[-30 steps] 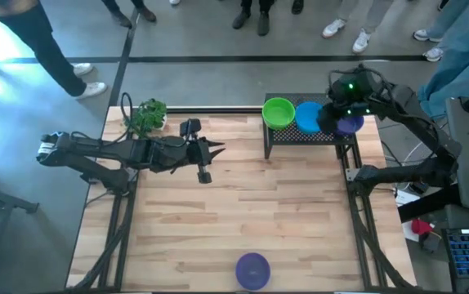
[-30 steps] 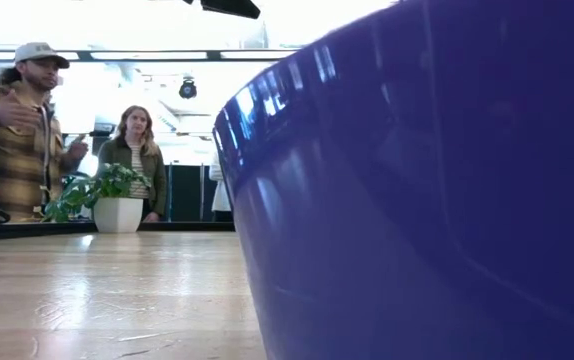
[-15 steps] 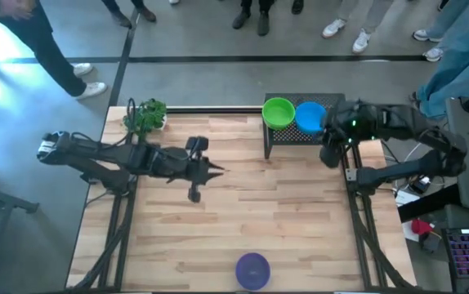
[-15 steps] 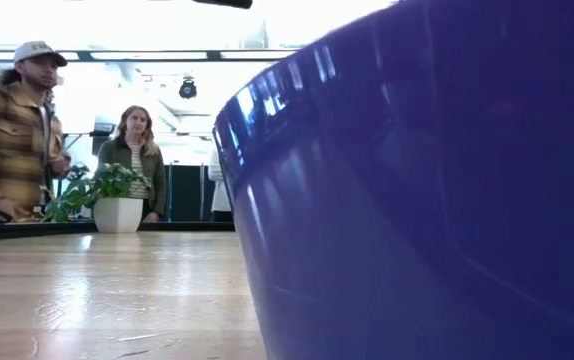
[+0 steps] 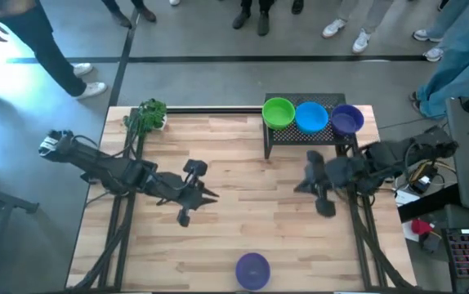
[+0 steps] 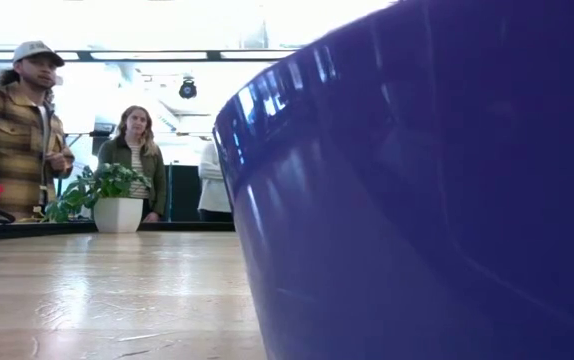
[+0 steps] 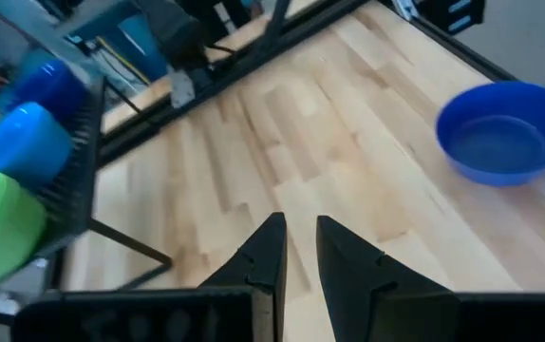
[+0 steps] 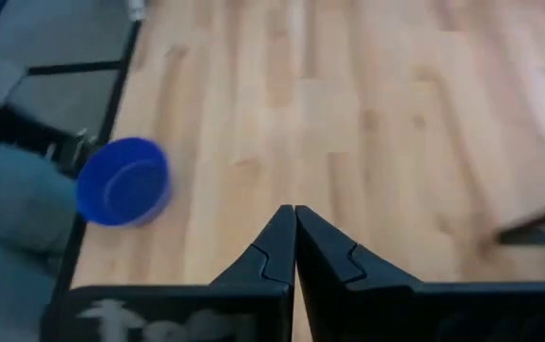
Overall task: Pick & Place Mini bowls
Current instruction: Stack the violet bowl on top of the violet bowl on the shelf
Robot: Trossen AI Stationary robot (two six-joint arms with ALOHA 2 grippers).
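Both arms are showing matte black jointed links trailing dark cables; each claw, left claw [image 7: 296, 249] and right claw [image 8: 294, 245], is tapering into two pointed black fingers.

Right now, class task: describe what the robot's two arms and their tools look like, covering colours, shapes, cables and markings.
Both arms are dark, slim and jointed. The left arm carries a pale patch near its base and ends in the left tool, two black wedge-shaped fingers tapering to points. The right tool has the same black, stepped, pointed fingers. Cables trail near the right arm's base. White lettering can be made out on the right tool.
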